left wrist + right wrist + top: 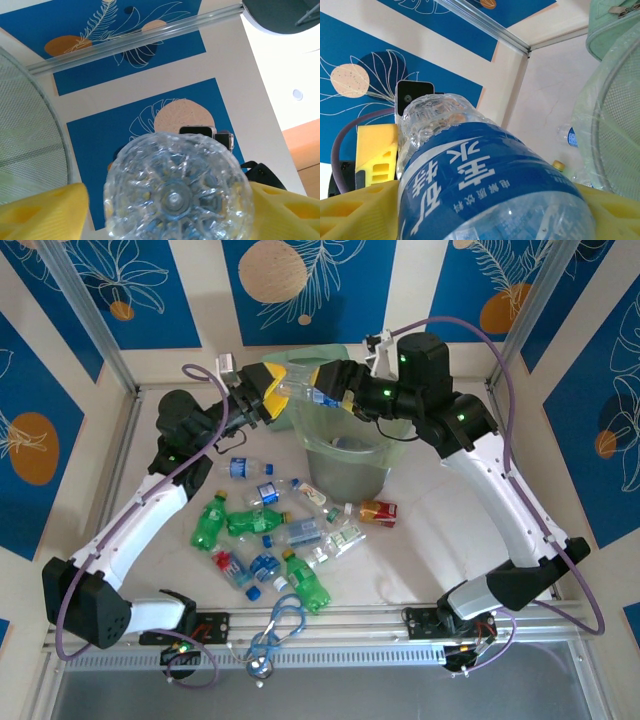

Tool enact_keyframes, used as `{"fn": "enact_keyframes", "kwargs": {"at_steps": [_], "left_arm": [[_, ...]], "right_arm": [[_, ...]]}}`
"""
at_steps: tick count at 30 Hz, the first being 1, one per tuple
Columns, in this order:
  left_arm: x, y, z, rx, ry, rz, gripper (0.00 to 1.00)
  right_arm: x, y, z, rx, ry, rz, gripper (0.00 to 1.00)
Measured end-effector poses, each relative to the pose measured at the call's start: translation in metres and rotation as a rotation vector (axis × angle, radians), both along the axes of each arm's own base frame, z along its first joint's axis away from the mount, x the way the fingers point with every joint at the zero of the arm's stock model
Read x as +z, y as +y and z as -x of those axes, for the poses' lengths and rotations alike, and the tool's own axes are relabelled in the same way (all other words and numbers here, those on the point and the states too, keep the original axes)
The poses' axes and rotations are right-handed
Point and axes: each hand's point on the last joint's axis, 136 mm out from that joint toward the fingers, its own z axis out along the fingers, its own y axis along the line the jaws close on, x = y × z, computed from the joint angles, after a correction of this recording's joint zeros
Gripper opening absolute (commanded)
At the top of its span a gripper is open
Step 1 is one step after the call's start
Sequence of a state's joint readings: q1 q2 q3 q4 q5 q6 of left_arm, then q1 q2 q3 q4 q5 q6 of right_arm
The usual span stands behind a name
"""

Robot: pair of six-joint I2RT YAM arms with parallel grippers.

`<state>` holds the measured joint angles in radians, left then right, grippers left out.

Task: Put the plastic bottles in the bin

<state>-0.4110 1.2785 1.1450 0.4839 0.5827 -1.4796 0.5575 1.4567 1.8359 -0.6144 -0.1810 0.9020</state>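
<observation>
We held a blue-labelled bottle above the bin, with the left pincer letting go and the right pincer clamped on it. Next, we judged, the right should release over the opening.

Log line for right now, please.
right gripper: shut on blue-label bottle | left gripper: around its base, grip unclear | bottle: at bin rim | rest: loose bottles on table

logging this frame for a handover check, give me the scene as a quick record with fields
held item: clear bottle with a blue label, lying sideways
left end effector: letting go of the bottle's base end
right end effector: shut on its labelled body
position: above the bin rim, judged from the top view
still on table: loose bottles clustered on the near side of the bin
</observation>
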Motion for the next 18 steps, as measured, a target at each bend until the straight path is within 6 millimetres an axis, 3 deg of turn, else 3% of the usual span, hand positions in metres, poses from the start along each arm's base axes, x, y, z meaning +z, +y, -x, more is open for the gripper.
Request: {"fn": "enact_keyframes", "kwargs": {"at_steps": [2, 9, 15, 18], "left_arm": [[-0.005, 0.000, -0.002, 0.009, 0.011, -0.013, 1.00], [-0.028, 0.016, -0.004, 0.114, 0.028, -0.203, 1.00], [-0.029, 0.075, 0.009, 0.386, -0.011, -0.533, 1.00], [-0.047, 0.106, 0.021, 0.474, 0.014, -0.652, 1.00]], "right_arm": [[0.001, -0.002, -0.001, -0.005, 0.002, -0.005, 0.61], [-0.011, -0.023, -0.014, -0.075, 0.043, 0.024, 0.61], [-0.037, -0.067, -0.037, -0.215, 0.085, 0.123, 0.62], [-0.053, -0.076, -0.045, -0.243, 0.109, 0.180, 0.62]]}}
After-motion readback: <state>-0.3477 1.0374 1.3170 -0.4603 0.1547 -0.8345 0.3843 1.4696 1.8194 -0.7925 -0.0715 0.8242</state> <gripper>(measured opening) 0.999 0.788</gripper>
